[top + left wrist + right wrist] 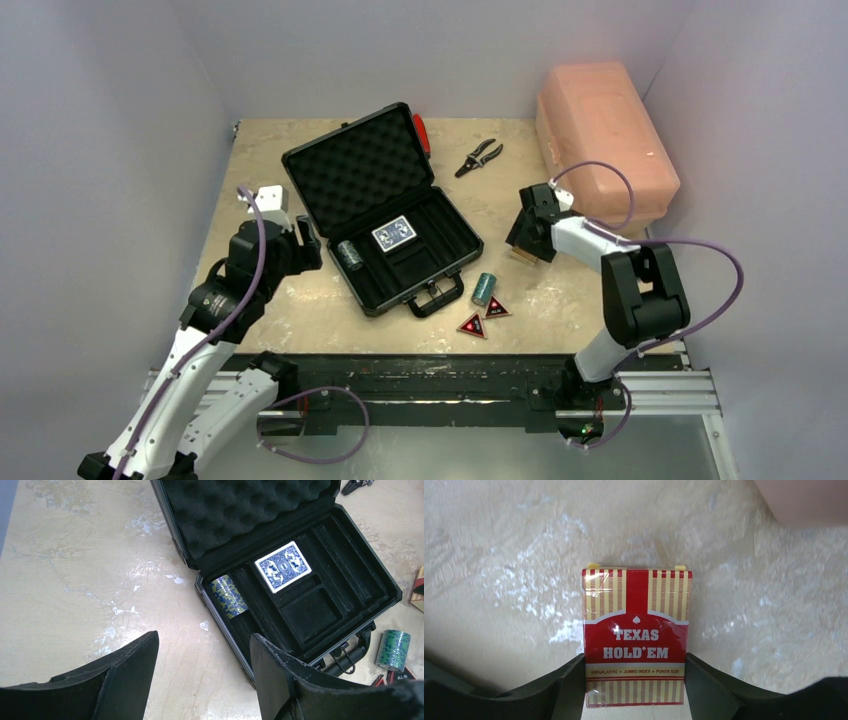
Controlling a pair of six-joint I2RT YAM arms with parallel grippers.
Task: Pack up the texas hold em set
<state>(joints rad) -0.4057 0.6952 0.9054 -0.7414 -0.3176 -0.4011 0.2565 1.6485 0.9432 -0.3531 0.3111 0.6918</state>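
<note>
Red card deck (pixel 635 630) is held face up just above the desk (pixel 560 300) between the fingers of the right pincer (pixel 634 670). Its long axis runs straight out ahead of that pincer, and the "TEXAS HOLD'EM" print reads upright from the wrist. The fingers press on its two long edges near the closer end, so the pincer seems clenched on it, though the contact itself is partly in shadow. Just beyond and to the right of this pincer sits the pink box (pixel 605 140).

Left of the right pincer lies the briefcase (pixel 355 175), open, with its long axis set diagonally across the desk. Its foam lid leans back away from both arms and its handle (pixel 437 297) points toward their bases. In its tray a blue card deck (pixel 283 566) lies flat and a chip roll (pixel 228 596) rests on its side in the end slot nearest the left pincer (pixel 203 637). That pincer is released, with only bare desk between its fingers, and the briefcase corner is just ahead of it and to its right.

A second chip roll (pixel 484 288) lies on the desk beside the handle, and two triangles (pixel 472 325) lie next to it, nearer the bases. Pliers (pixel 480 157) and a red-handled tool (pixel 421 132) lie beyond the briefcase, well apart from both pincers.
</note>
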